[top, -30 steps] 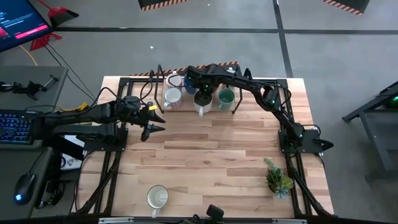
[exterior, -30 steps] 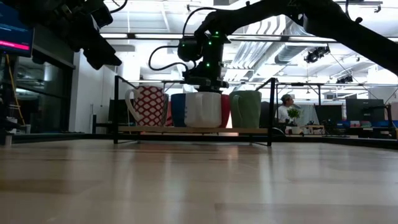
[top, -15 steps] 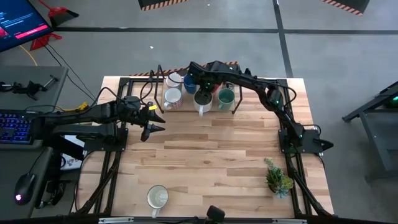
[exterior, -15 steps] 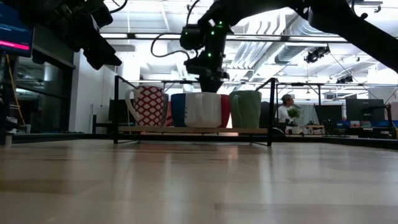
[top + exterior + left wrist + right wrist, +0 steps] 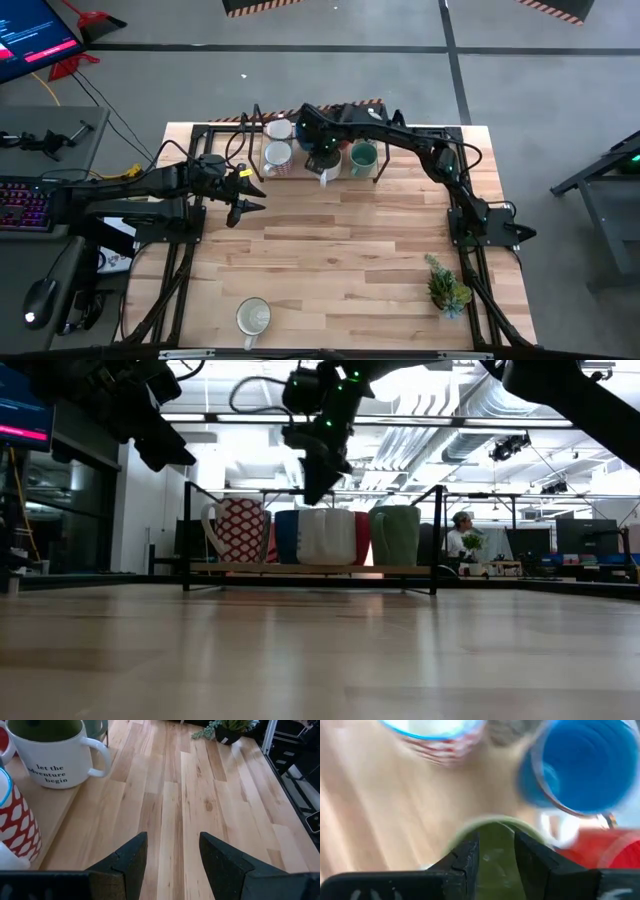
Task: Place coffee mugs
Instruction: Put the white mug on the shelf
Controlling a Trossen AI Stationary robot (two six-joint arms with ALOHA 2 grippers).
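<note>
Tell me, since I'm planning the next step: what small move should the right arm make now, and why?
Probably lift clear and swing toward the lone white mug at the table's near edge. The right gripper hangs open above the white lettered mug standing on the rack, holding nothing; the left gripper waits open over the table's left side.

two dark, jointed arms with black looping cables, small green lights and yellow markings.

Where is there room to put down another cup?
The big bare middle of the table, between the rack, the lone white mug and the plant. It is crowded on the rack, where mugs stand close together under the right gripper.
</note>
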